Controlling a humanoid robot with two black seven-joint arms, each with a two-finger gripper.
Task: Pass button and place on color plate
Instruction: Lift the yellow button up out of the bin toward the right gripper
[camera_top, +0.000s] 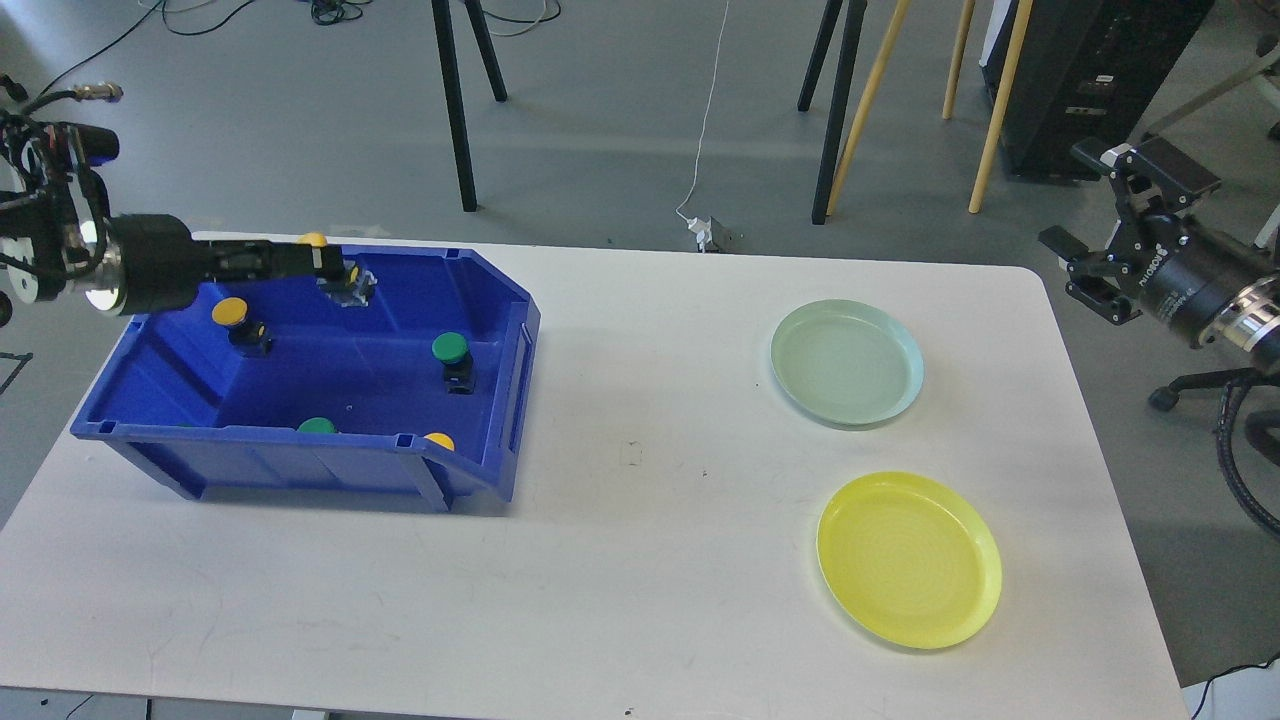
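Looking like a robotics lab or test workshop: bare grey floor trailing loose cables, tripod legs in black and wood standing behind a plain white table, a black equipment cabinet sitting at the back right, an office-chair caster showing beside it.

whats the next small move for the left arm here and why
Probably carry the left gripper on to the right, toward the other gripper. It is already well above the blue bin around what looks like a yellow button, while the yellow plate and green plate are both bare.
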